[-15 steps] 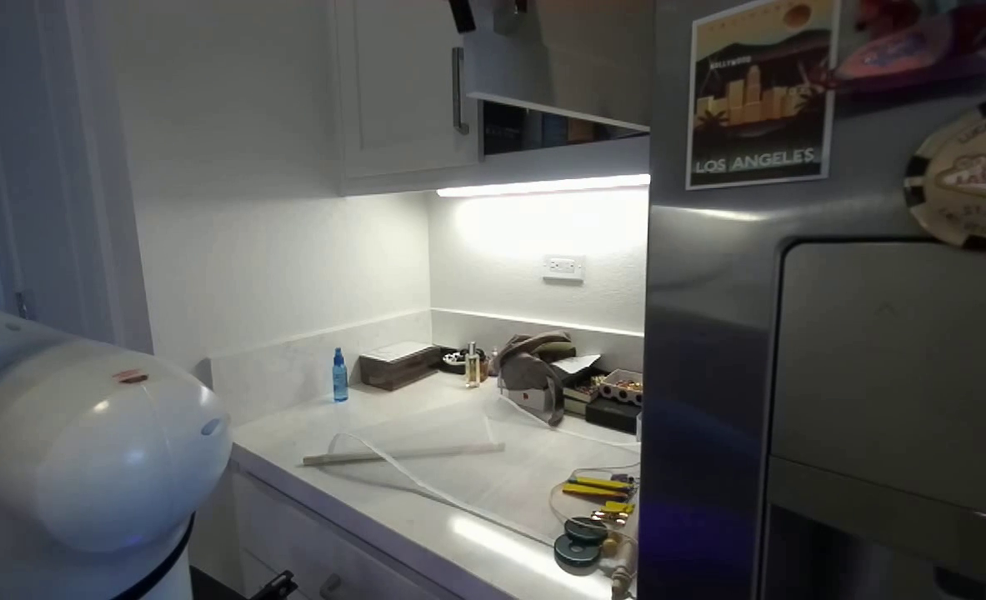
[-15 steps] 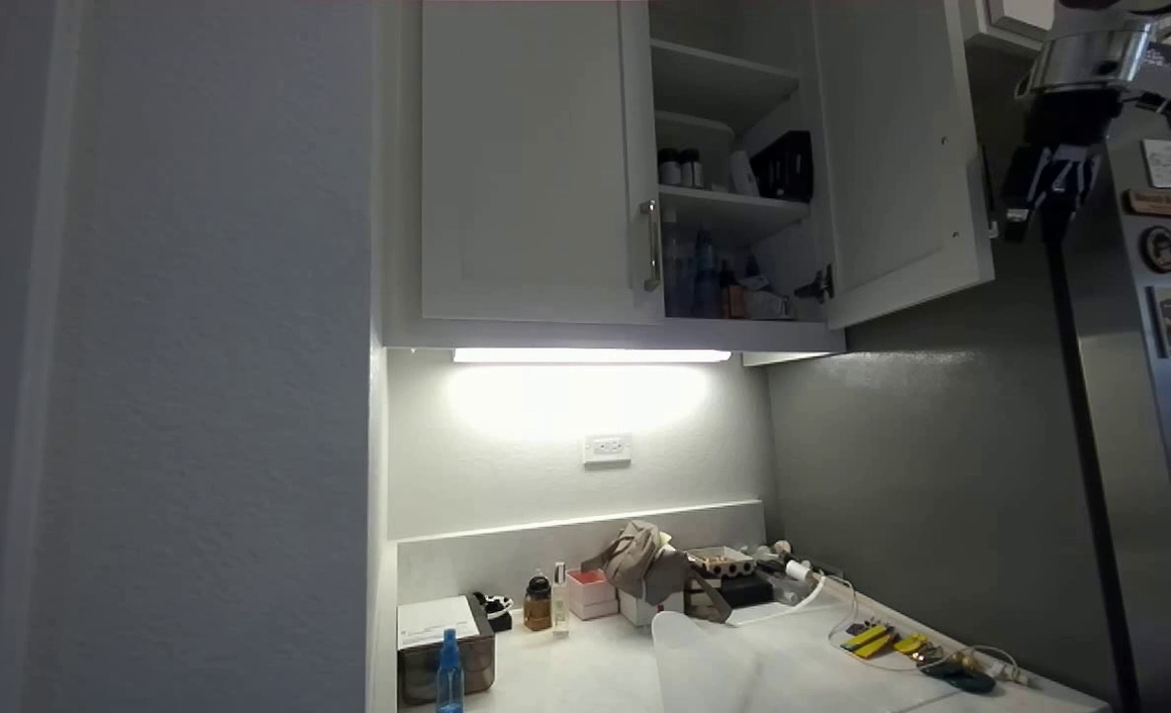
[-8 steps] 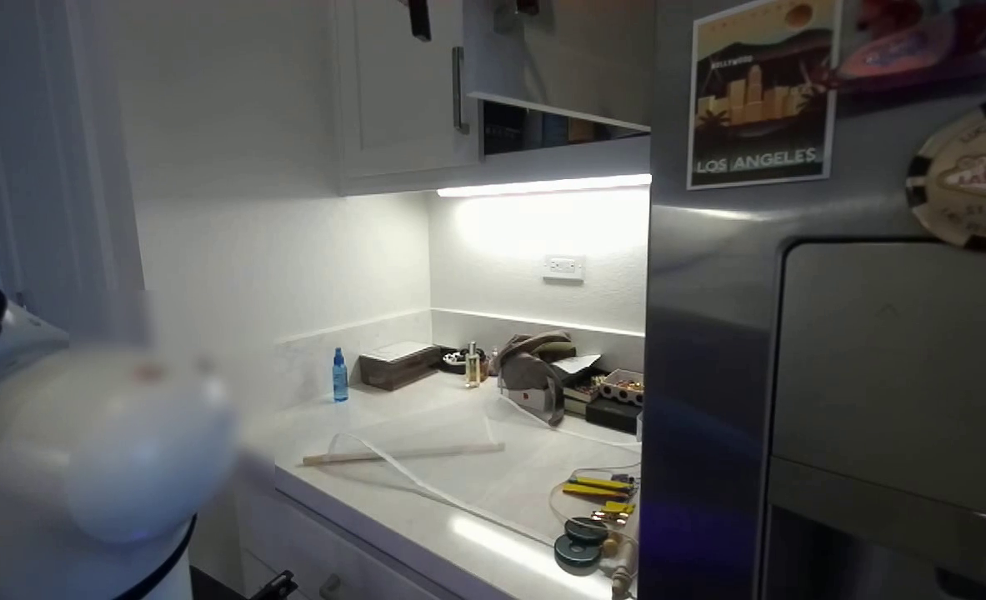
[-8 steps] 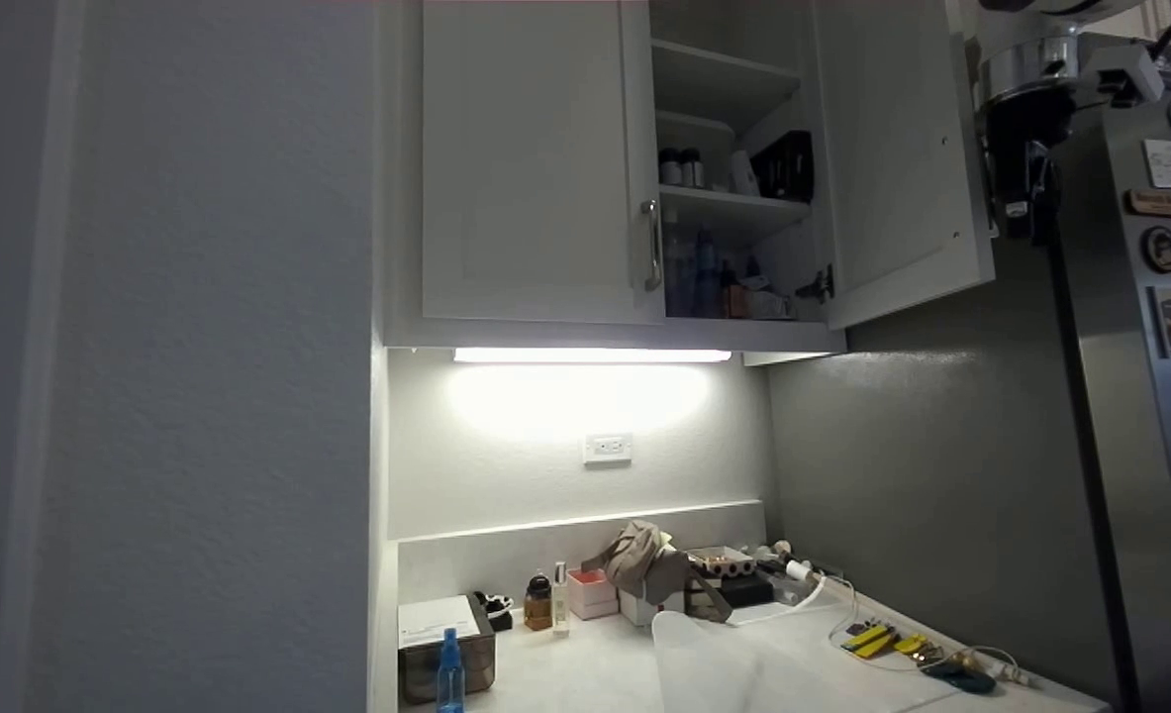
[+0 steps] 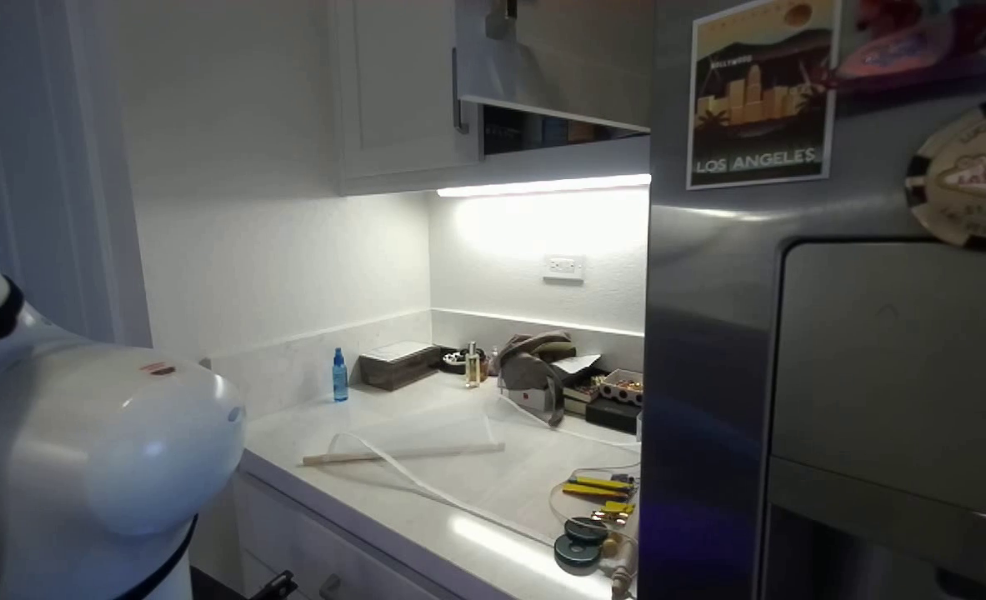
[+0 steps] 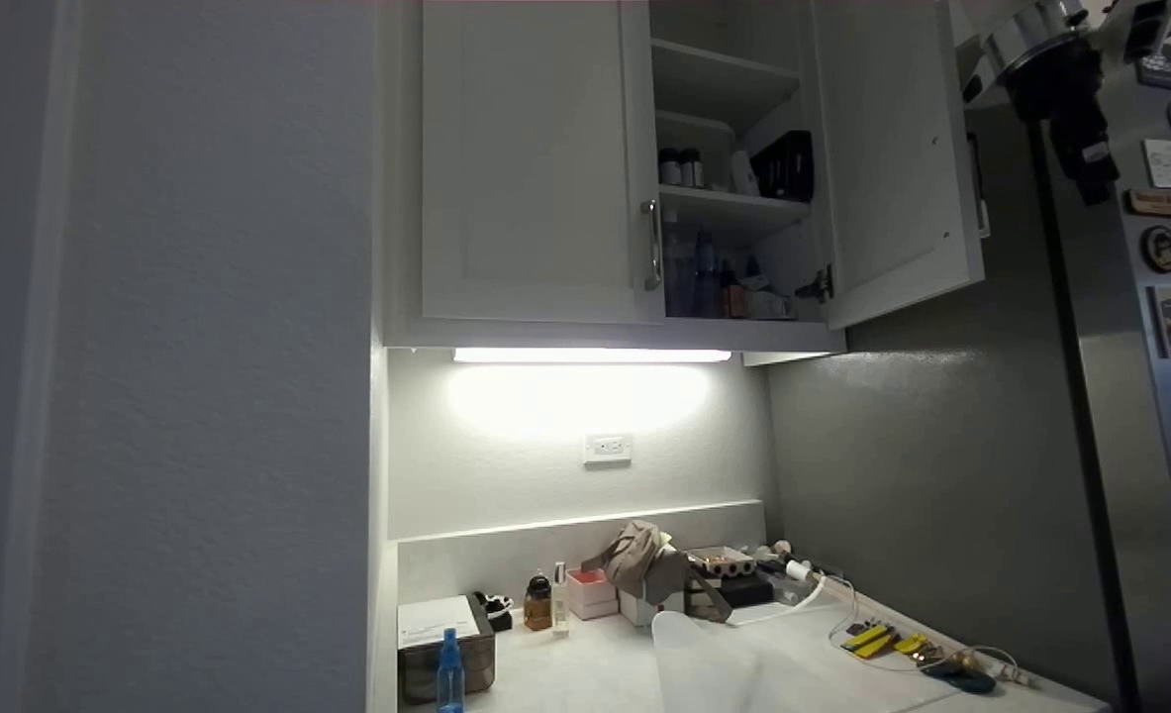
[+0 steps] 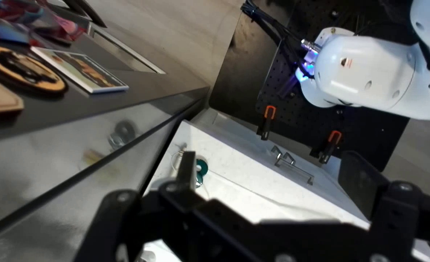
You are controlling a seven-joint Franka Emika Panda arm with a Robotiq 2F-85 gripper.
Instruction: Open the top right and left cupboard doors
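Right cupboard door (image 6: 897,158) shifted slightly toward the left cupboard door (image 6: 536,168), and the end effector (image 7: 273,174) swung to a new tilt.
Free edge a little nearer its neighbour than in the earlier frame, the right door stands well open before shelves (image 6: 724,89) of bottles (image 6: 706,275); the left door sits closed, its metal handle (image 6: 653,246) beside the opening. Fingers (image 7: 358,182) spread wide in the wrist view, the end effector is released, and in an exterior view it hangs slanted beyond the open door, near the fridge (image 6: 1169,426). Below, the bench (image 6: 585,678) carries a blue spray bottle (image 6: 449,678), a dark box (image 5: 401,371) and some grey-brown cloth (image 6: 634,564).
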